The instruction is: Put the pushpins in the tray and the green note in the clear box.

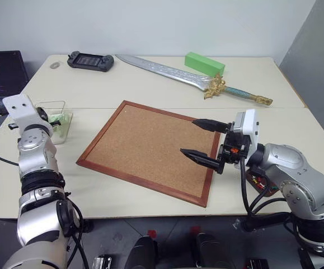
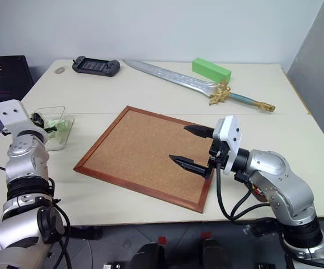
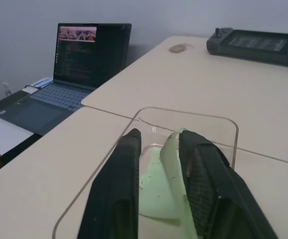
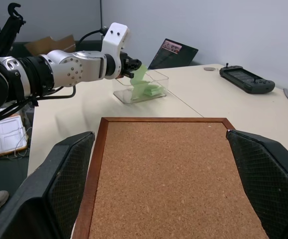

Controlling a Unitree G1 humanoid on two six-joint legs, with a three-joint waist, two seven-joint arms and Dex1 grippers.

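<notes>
Two grippers show from the head camera: the left gripper [image 1: 54, 119] reaches into the clear box [image 1: 62, 133] near the table's left edge to drop the green note [image 1: 64, 119]; the right gripper [image 1: 205, 143] hangs wide and empty over the corkboard [image 1: 150, 148], with the tray [image 1: 261, 184] tucked behind its arm. Its wrist camera shows the note draping from the left fingers into the box. The left wrist camera shows narrowly parted fingers [image 3: 116, 189] with the note between them, its lower part lying in the box.
</notes>
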